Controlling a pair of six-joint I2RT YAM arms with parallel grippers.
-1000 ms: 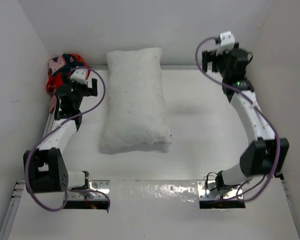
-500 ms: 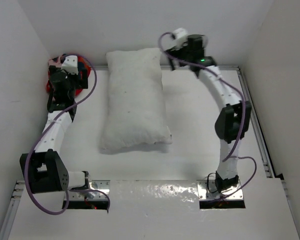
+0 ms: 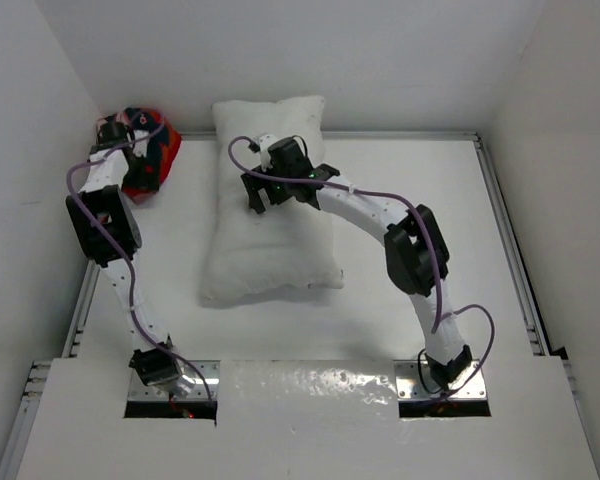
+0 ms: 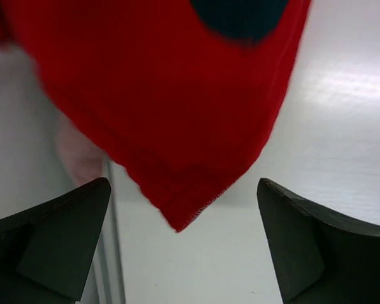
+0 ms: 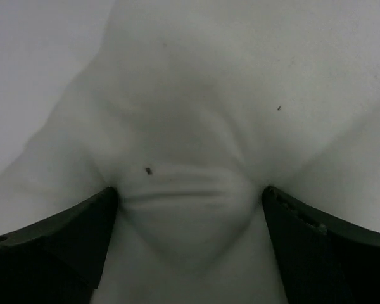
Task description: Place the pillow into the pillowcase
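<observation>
1. The large plain white stuffed pillow (image 3: 270,245) lies lengthwise on the white table (image 3: 430,200), left of the middle. Its far short end is up against the back wall (image 3: 380,60).
2. In the right wrist view the pillow (image 5: 190,114) fills the picture. A few dark specks show on its cloth, which is pulled into folds between the two dark fingers (image 5: 69,240).
3. The right gripper (image 3: 280,188) is down on the far half of the pillow. Its jaws are spread wide, and both tips press into the soft cloth with a puckered bulge between them (image 5: 187,193).
4. The red printed fabric pillowcase (image 3: 145,165) sits bunched in the far left corner of the table. It is just left of the pillow and apart from it.
5. The left gripper (image 3: 115,130) is at that bunch, by the left wall (image 3: 30,150).
6. In the left wrist view a pointed corner of the red pillowcase (image 4: 164,107), with a dark teal patch at the top, reaches down between the fingers. The jaws of the left gripper (image 4: 183,185) stand wide apart, and neither finger touches the cloth.
</observation>
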